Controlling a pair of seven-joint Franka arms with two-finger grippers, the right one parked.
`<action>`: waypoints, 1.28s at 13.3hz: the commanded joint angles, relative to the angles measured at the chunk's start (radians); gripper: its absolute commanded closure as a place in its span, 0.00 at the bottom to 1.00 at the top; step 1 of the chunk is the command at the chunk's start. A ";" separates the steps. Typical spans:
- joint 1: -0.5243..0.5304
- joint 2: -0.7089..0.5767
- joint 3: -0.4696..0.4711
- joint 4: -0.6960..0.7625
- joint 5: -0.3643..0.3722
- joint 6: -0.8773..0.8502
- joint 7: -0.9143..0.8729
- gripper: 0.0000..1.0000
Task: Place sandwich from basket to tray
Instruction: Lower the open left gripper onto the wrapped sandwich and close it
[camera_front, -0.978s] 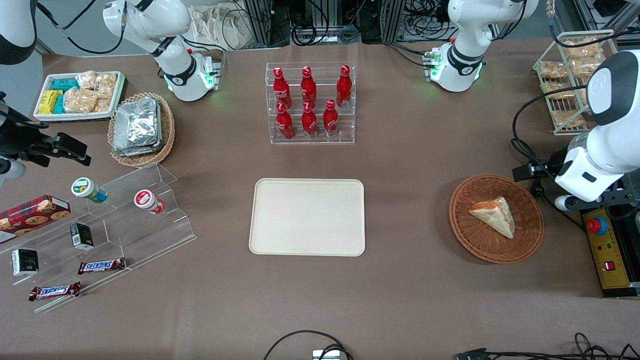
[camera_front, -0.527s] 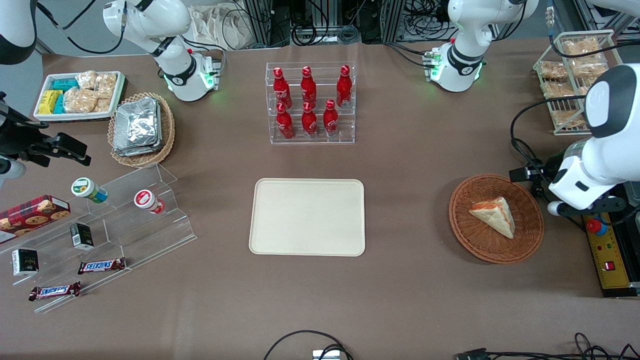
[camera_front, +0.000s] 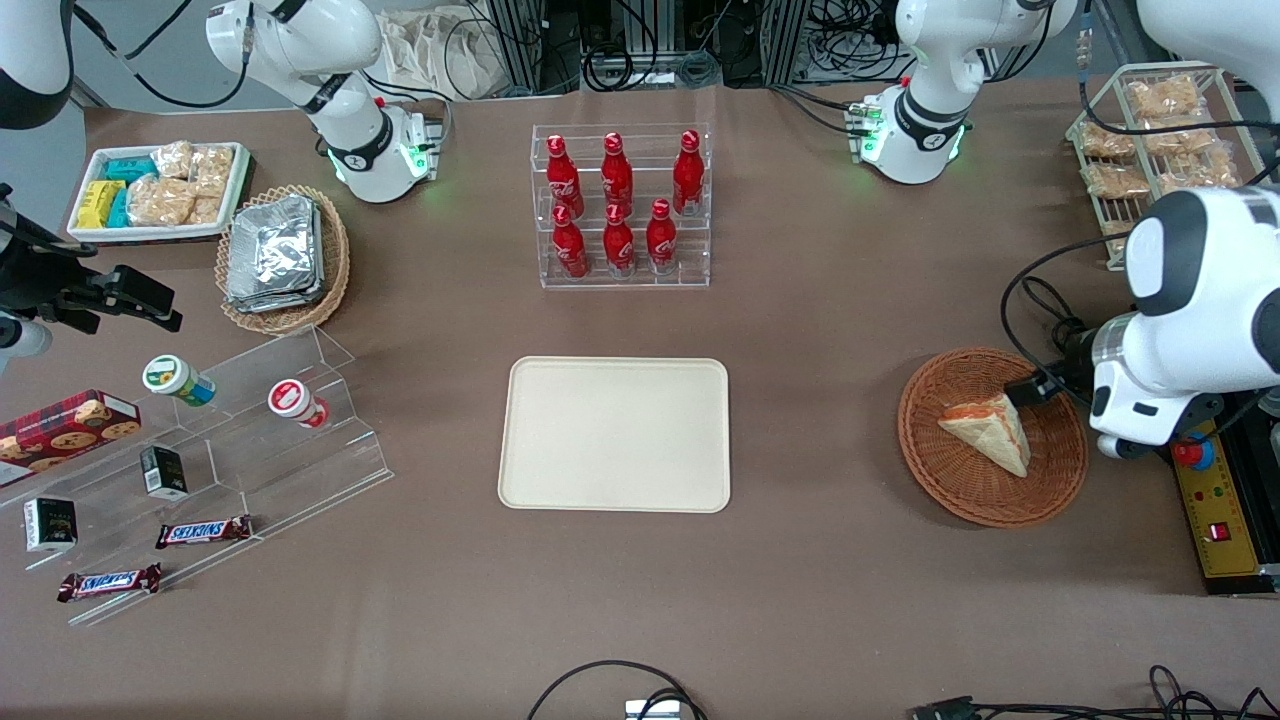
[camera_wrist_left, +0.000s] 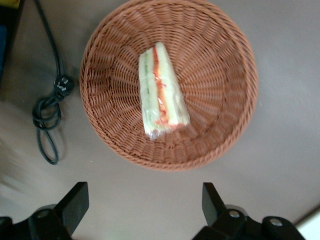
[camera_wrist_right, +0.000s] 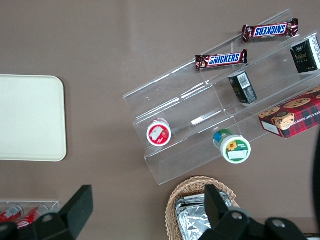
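The sandwich (camera_front: 985, 432) is a pale bread wedge with red-orange and green filling. It lies in the round reddish-brown wicker basket (camera_front: 925, 470) toward the working arm's end of the table. The left wrist view shows the sandwich (camera_wrist_left: 161, 92) near the middle of the basket (camera_wrist_left: 225, 130). My left gripper (camera_wrist_left: 144, 205) is open and empty, its black fingers (camera_wrist_left: 75, 205) spread wide high above the basket. In the front view the white wrist (camera_front: 1140, 400) hangs over the basket's edge. The cream-beige tray (camera_front: 615, 435) lies empty at the table's middle.
A clear rack of red bottles (camera_front: 622, 205) stands farther from the camera than the tray. A yellow control box with a red button (camera_front: 1205, 490) and a black cable (camera_wrist_left: 47, 115) lie beside the basket. A wire rack of snack packets (camera_front: 1150, 140) stands farther back.
The left arm has swung in toward the basket and its wrist now overhangs the basket's rim. The sandwich, basket and tray have not moved.
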 joint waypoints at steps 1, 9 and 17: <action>0.004 0.003 0.007 -0.084 0.006 0.155 -0.112 0.00; 0.016 0.099 0.024 -0.179 0.008 0.384 -0.294 0.00; -0.001 0.149 0.023 -0.182 0.008 0.392 -0.293 0.00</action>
